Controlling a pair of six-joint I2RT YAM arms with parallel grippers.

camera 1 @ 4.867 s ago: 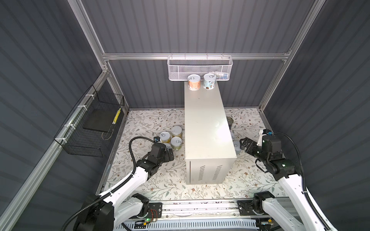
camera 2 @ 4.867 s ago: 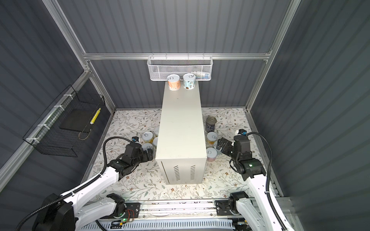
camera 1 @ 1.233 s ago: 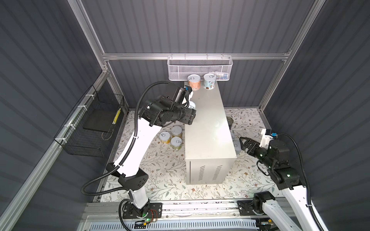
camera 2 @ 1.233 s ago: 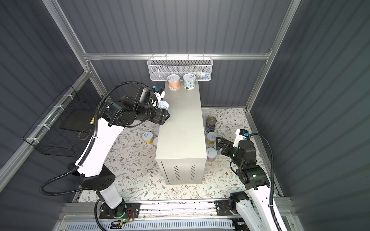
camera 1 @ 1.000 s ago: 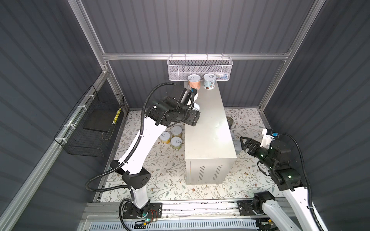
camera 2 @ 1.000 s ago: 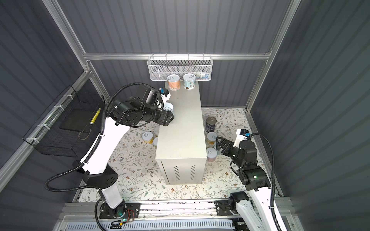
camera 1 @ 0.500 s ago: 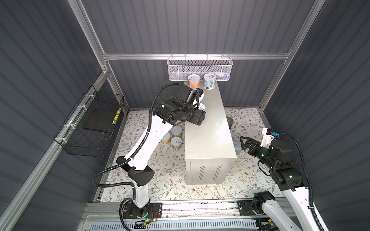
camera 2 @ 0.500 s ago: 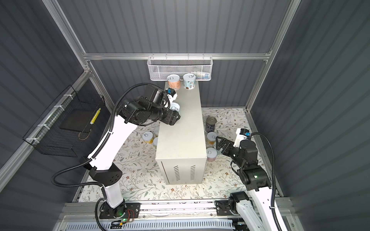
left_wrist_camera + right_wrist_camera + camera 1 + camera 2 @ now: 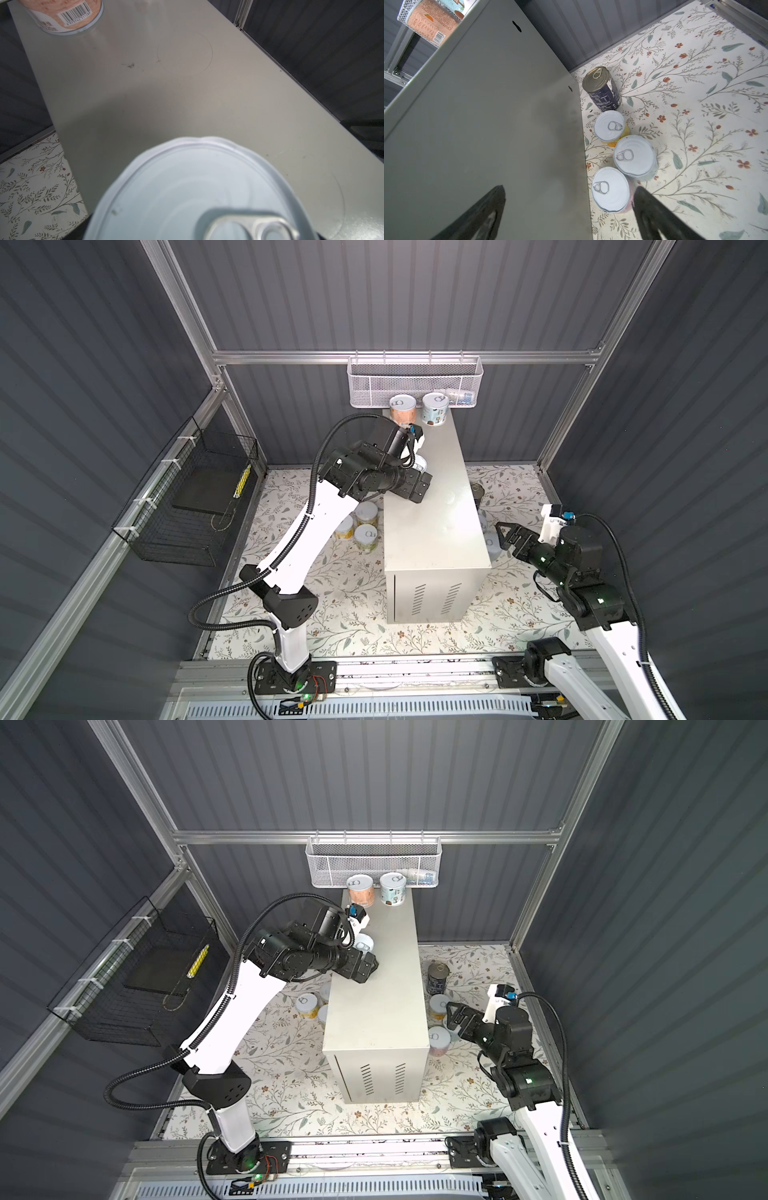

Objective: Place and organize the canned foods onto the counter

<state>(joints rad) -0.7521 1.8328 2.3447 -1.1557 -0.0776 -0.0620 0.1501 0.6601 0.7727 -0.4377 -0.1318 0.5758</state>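
- Floral floor (image 9: 340, 593) aside, both top views show us the left gripper (image 9: 417, 467) risen from the floor cans (image 9: 365, 534) to the counter (image 9: 436, 531), bringing a third can (image 9: 365, 944) near the two cans (image 9: 402, 409) at its far end.
- Our left wrist view shows only its lid (image 9: 197, 197); clamped or released, we cannot tell.
- Only the right wrist view shows the right gripper (image 9: 569, 188) spread, empty, over four waiting cans (image 9: 634, 158).

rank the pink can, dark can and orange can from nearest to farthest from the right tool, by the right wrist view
1. pink can: on the floor beside the counter, close by the right tool.
2. dark can: on the floor, farther along the counter.
3. orange can: up on the counter's far end.
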